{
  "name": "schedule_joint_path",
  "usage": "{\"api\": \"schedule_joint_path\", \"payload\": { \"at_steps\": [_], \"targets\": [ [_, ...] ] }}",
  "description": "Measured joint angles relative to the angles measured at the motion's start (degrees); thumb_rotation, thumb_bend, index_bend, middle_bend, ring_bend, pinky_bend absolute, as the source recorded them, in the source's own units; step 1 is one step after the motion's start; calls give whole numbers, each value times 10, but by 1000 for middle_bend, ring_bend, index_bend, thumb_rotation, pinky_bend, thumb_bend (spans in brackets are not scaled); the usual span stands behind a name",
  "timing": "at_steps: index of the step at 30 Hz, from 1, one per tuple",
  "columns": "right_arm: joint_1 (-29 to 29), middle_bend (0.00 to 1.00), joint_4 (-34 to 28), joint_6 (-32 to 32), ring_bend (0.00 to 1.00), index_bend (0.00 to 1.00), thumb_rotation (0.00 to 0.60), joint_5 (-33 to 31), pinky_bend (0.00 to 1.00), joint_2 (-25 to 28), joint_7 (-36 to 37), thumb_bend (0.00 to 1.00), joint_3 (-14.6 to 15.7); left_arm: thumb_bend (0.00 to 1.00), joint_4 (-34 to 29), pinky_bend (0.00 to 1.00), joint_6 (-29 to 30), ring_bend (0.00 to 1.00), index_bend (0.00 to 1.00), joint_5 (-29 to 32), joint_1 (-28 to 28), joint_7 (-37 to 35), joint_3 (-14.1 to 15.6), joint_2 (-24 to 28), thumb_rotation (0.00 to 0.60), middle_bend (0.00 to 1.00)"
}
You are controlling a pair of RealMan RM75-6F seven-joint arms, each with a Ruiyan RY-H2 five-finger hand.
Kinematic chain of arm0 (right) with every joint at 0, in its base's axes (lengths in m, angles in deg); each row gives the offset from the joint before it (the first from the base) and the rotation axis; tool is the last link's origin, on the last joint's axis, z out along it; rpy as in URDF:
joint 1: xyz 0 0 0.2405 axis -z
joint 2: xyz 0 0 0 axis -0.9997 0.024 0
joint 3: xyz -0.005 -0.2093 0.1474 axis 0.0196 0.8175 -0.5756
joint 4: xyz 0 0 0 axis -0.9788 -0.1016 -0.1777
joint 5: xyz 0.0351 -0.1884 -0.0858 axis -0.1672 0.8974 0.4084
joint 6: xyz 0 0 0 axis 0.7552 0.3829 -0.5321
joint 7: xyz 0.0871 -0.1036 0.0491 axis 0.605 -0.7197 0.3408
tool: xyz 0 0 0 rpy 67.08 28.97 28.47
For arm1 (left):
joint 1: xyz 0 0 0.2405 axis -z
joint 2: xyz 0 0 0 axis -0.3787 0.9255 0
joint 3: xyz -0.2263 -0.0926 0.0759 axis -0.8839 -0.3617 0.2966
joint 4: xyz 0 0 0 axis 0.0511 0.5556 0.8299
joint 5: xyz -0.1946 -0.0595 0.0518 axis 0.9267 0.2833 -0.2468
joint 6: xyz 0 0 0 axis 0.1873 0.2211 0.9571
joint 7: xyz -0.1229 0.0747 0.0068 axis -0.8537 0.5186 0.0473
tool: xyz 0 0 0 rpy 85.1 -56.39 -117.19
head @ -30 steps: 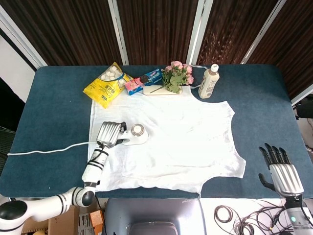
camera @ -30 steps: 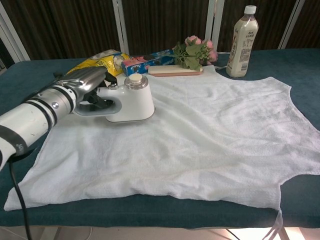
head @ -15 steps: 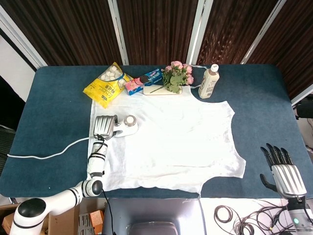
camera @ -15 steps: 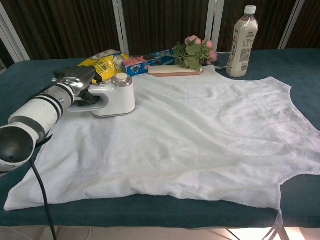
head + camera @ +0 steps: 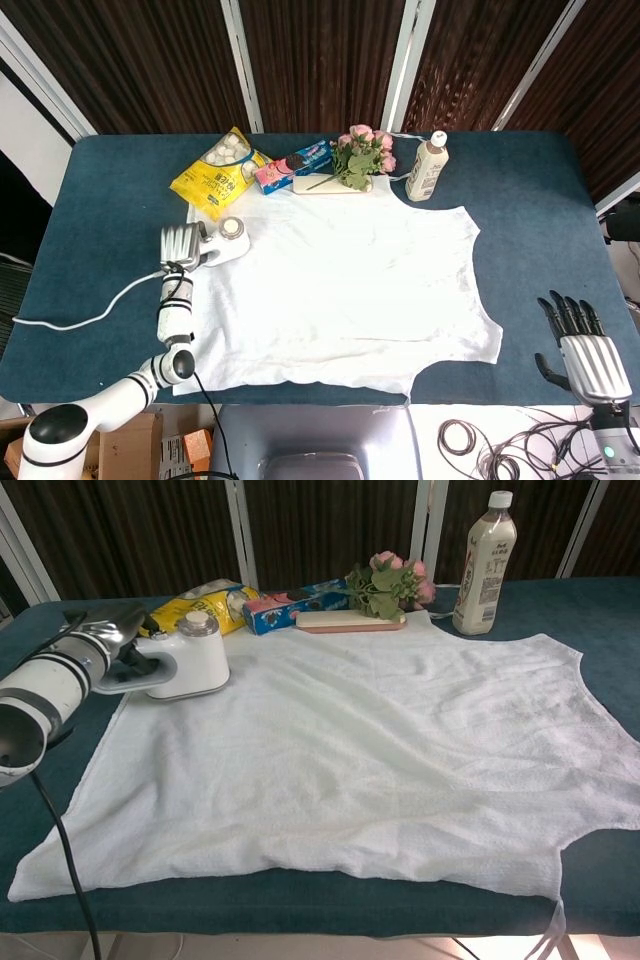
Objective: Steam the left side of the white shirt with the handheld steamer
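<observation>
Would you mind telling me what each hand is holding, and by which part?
The left hand grips the white handheld steamer by its handle; the right hand holds nothing.

Snack bag, flowers, bottle along shirt's far edge

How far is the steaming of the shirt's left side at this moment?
Done: the left hand holds the steamer and has it on the white shirt. In hand: the steamer sits at the shirt's far left corner, near the yellow bag. Left: steamed cloth cannot be told from unsteamed, so remaining passes are unclear. The right hand is idle off the shirt.
</observation>
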Motion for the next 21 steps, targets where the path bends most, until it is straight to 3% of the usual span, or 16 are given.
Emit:
{"api": "schedule_joint_path", "payload": {
  "at_steps": [11,21],
  "targets": [
    [2,0,1,-2,0,0,600,1,31,-1,-1,309,-1,519,-195,862,12,924,982,-8,-35,6,27,57,600,936],
    [3,0,1,-4,0,0,600,3,31,0,1,309,0,520,-352,861,76,923,982,-43,-71,38,89,89,600,936]
  ]
}}
